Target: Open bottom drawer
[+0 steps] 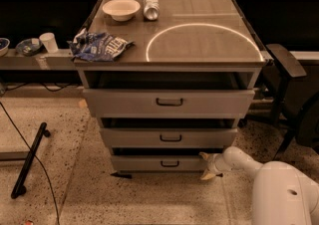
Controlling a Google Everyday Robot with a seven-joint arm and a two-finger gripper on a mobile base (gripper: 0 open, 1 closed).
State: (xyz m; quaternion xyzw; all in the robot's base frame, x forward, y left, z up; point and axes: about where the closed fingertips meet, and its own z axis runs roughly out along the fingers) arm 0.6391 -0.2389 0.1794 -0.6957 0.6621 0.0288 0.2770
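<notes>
The bottom drawer (149, 163) is the lowest, narrowest grey front of three on the metal cabinet, with a small dark loop handle (170, 164) at its centre. It stands slightly out, with a dark gap above it. My gripper (206, 166) is at the drawer's right end, low near the floor, its pale fingers spread one above the other and nothing between them. It is to the right of the handle, not on it. My white arm (279, 189) reaches in from the lower right.
The mid drawer (169, 138) and top drawer (169, 102) stand partly out above. On the cabinet top lie a white bowl (121, 8), a can (150, 6) and a blue chip bag (99, 46). A black chair (291, 94) is at right; a black bar (29, 160) lies on the floor at left.
</notes>
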